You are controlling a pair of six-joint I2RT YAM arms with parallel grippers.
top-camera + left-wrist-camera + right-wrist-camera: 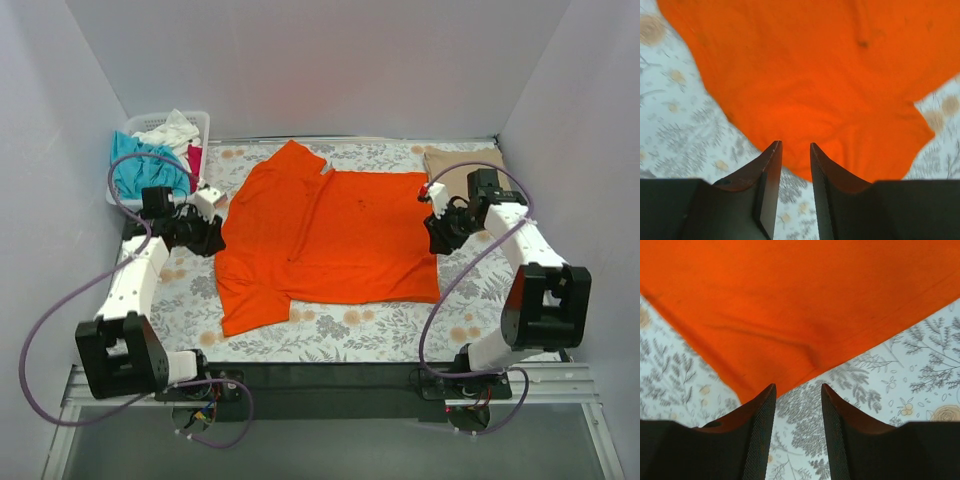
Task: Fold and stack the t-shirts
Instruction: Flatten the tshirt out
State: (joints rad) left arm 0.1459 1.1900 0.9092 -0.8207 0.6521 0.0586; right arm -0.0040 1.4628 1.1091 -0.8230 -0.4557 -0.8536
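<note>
A bright orange t-shirt (pixel 325 235) lies spread flat on the flowered table cloth, collar to the left. My left gripper (pixel 212 238) is open and empty, hovering at the shirt's left edge; in the left wrist view the orange cloth (pixel 815 75) fills the top above my left gripper (pixel 796 147). My right gripper (pixel 437 232) is open and empty at the shirt's right edge; the cloth (pixel 790 295) lies just ahead of the gripper (pixel 799 390). A folded tan t-shirt (pixel 455 163) lies at the back right. Teal, white and pink-red shirts (pixel 150 160) sit in the basket.
A white slatted basket (pixel 195 120) stands at the back left corner. White walls close in the left, back and right sides. The flowered cloth (pixel 340 335) shows bare in front of the orange shirt.
</note>
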